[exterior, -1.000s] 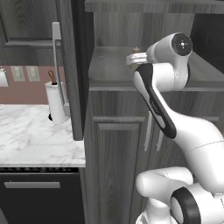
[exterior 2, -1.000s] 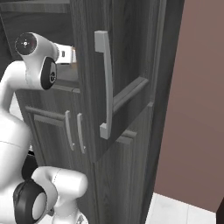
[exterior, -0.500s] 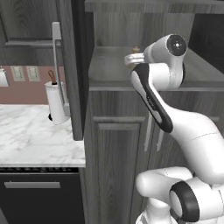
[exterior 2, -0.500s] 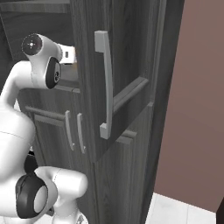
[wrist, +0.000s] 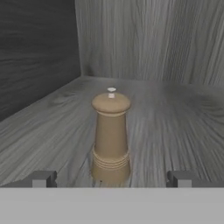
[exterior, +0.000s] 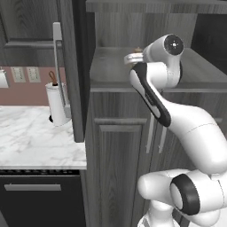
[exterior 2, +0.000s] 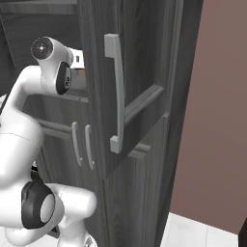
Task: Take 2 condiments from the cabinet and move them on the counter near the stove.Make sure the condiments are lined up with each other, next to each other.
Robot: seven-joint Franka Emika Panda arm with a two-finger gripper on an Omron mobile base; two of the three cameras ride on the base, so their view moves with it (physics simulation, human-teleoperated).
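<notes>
White arm, dark joints
Glossy white rounded arm (exterior: 186, 128) links, black joint rings, bulbous white base (exterior: 186, 197); two small dark grey fingers (wrist: 41, 178).

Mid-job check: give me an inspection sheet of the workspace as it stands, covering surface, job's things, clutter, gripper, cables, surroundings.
Surface: dark grey woodgrain cabinet shelf niche, bare around the mill.
Job's things: small brown wooden pepper mill with knobbed top, upright on the shelf, centred ahead of the fingers. White marble counter with grey veining lies left of the cabinet.
Clutter: white paper-towel roll on the counter.
Gripper: two-finger gripper open, dark tips on either side of the mill's base, not touching it.
Cables: nothing seen.
Surroundings: open cabinet door with long silver bar handle; double lower doors shut.
</notes>
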